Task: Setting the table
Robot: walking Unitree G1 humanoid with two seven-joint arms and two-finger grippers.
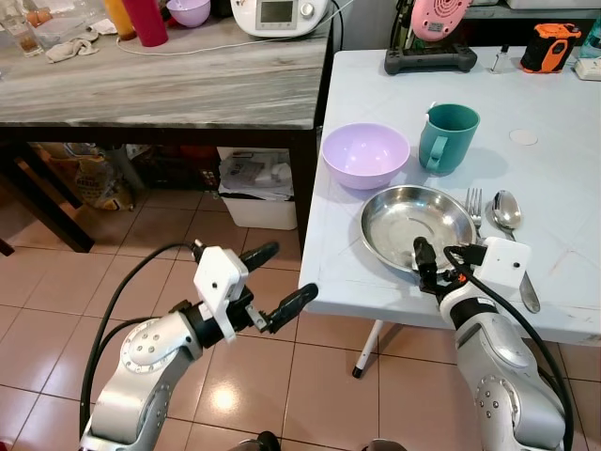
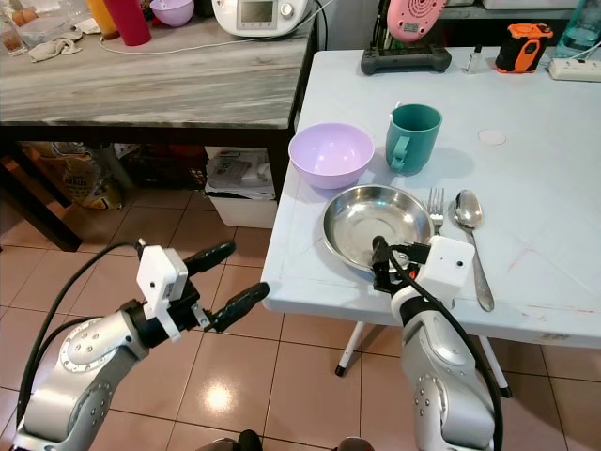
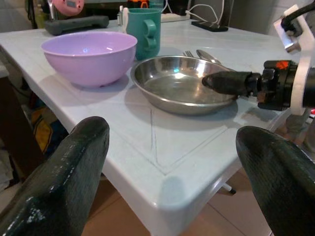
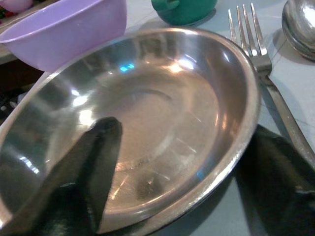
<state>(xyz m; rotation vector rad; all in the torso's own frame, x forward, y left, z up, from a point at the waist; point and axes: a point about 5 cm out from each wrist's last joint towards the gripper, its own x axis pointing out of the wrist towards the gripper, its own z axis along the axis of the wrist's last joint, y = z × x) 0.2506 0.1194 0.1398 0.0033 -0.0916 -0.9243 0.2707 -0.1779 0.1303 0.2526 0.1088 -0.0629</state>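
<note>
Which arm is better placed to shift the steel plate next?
Right. The right end effector straddles the steel plate rim, one finger inside, one outside. The left end effector hangs open over the floor beside the table.

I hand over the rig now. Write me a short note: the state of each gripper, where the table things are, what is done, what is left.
Right gripper: jaws open, astride the near rim of the steel plate, one finger inside, one outside.
Left gripper: open, idle above the floor, short of the white table.
Done: fork and spoon lie right of the plate; purple bowl and green mug behind it.
Left: probably only the plate's final placing, then withdraw.
</note>
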